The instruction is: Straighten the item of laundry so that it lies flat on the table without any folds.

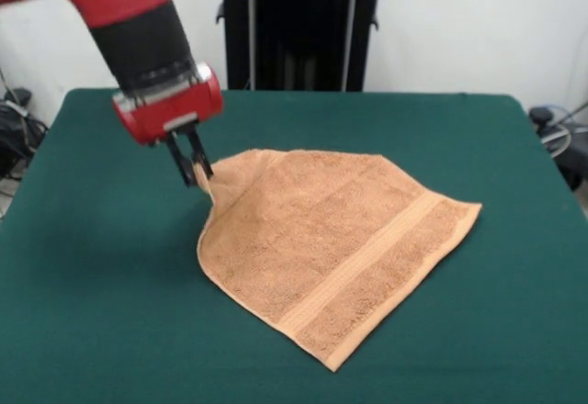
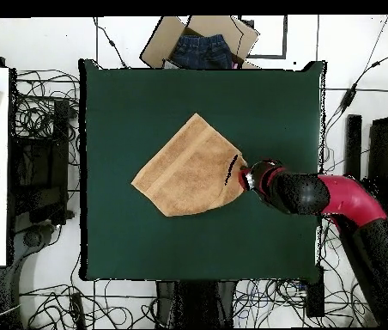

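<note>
Claw (image 1: 195,167) seemingly pinches raised towel (image 1: 331,248) corner.

A dark green table (image 1: 101,294) carries a single orange-tan towel (image 1: 322,239), lying near its centre with one corner raised off the surface and a woven band stripe (image 1: 372,262) running parallel to its lower right edge

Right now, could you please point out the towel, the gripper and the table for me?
towel (image 1: 322,239): front view, middle of the cloth.
gripper (image 1: 193,167): front view, between the fingertips, pinching the towel's raised corner.
table (image 1: 101,312): front view, bare green top.
</note>
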`<state>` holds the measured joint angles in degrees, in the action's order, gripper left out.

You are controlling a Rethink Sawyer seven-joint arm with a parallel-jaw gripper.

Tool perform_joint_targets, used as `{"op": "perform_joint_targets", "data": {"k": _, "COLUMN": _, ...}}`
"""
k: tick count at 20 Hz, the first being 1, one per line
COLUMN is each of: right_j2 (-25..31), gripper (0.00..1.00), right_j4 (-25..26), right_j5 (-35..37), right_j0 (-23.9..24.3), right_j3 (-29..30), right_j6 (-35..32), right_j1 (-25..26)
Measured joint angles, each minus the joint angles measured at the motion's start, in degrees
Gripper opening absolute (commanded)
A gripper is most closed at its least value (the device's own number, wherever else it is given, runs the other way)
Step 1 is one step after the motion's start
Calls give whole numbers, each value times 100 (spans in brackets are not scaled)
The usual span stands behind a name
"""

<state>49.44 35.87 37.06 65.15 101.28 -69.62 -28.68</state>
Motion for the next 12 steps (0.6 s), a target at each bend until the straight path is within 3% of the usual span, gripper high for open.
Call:
{"op": "perform_joint_targets", "data": {"k": 6, "right_j2": -2, "gripper": 0, "right_j4": -586, "right_j5": 194, "right_j0": 173, "right_j3": 622, "right_j6": 0, "right_j1": -1294}}
{"op": "perform_joint_targets", "data": {"k": 12, "right_j2": -23, "gripper": 0, "right_j4": -794, "right_j5": 323, "right_j0": 351, "right_j3": 848, "right_j6": 0, "right_j1": -1879}}
